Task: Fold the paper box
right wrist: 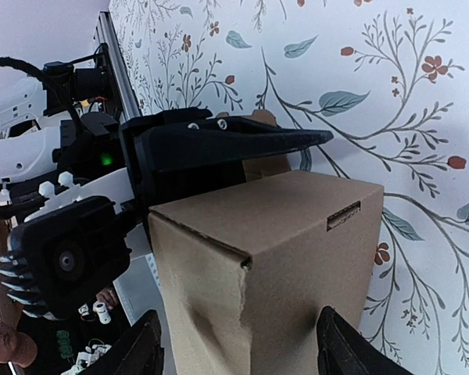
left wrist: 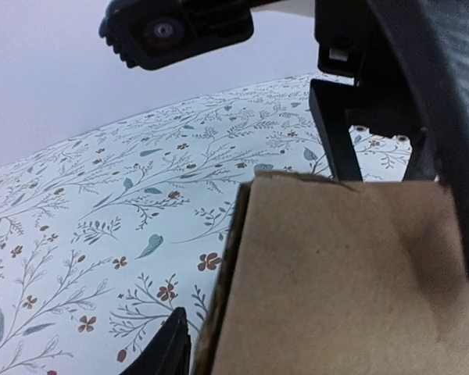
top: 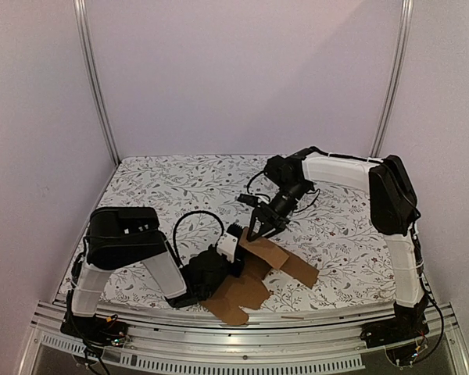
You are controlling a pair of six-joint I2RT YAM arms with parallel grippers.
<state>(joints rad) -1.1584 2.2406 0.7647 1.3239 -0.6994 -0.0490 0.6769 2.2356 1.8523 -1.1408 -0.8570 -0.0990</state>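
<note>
1. Floral tablecloth is covering the whole work surface, with plain pale walls and two metal posts standing behind
2. paper box is sitting directly under the right pincer and just ahead of the left pincer
3. right pincer is pointing down, with its jaws straddling the raised box body, one finger on each side wall. The jaws are still part open, so I'm reading this as not yet clamping the box
4. Likely reason: it's there to keep the body squared and pinned while the other arm is working a flap
5. left pincer is lying low at cloth level, with one finger reaching across the box edge farthest from the right pincer. A brown panel is filling the lower right of its own view. I can't tell whether it's gripping or only pushing
6. Orientation: the raised body is standing roughly upright between the right jaws, with a slotted panel facing that wrist
7. Loose flaps are lying flat below the right pincer. The blank's long axis is running diagonally, from beside the left pincer's wrist out past the right pincer toward the right arm's side
</note>
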